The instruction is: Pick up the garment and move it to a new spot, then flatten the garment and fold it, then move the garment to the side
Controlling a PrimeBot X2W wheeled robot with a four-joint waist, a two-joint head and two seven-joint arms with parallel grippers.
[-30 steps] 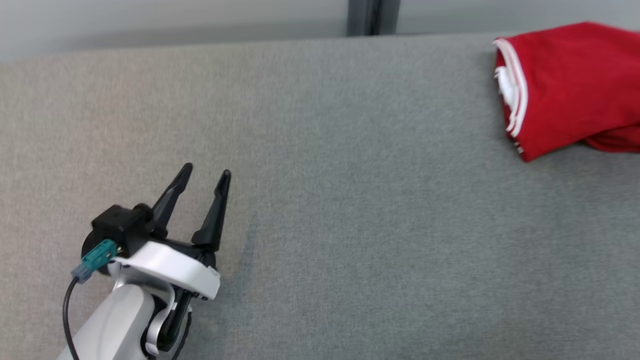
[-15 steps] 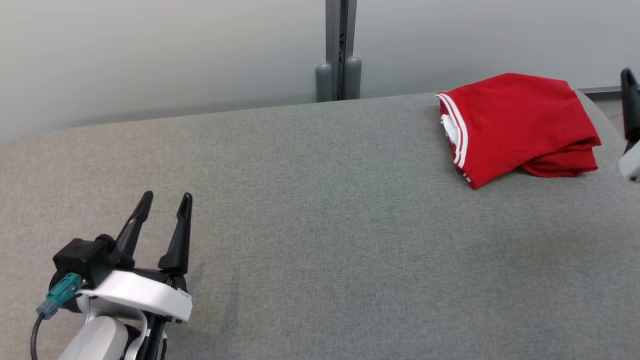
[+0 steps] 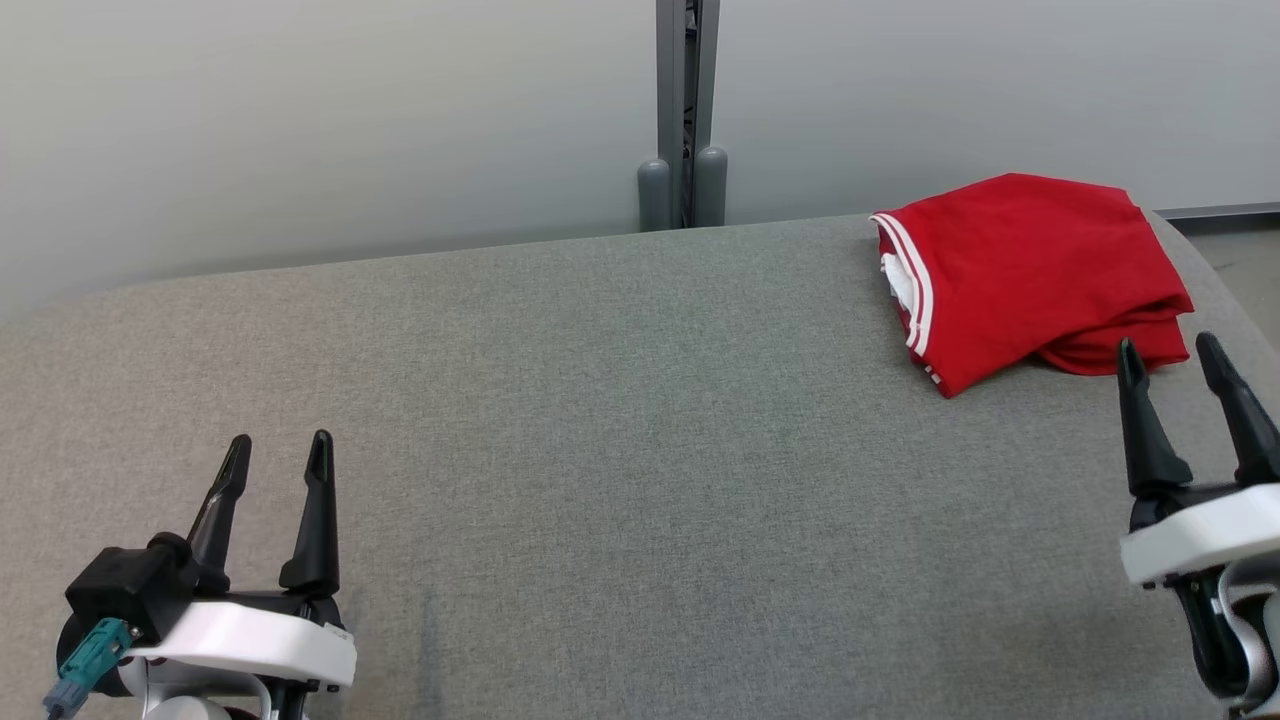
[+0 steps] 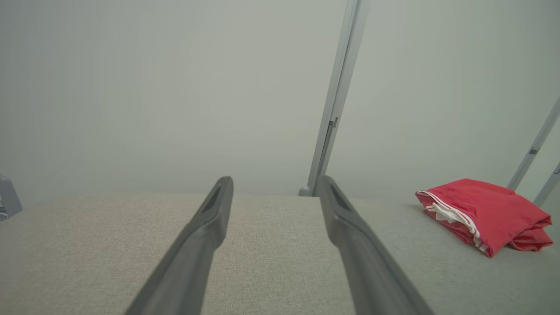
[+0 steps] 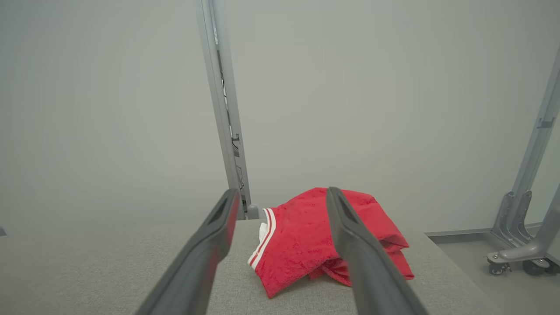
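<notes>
Though both arms are cropped, fingers wide, empty; garment folded — inside hidden.

A grey fabric table stands before a pale wall with a metal post.

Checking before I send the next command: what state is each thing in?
red garment: loosely folded, lying on the grey table, far right, not held.
left gripper: open, empty, over the table.
right gripper: open, empty, near the garment, apart from it.
</notes>
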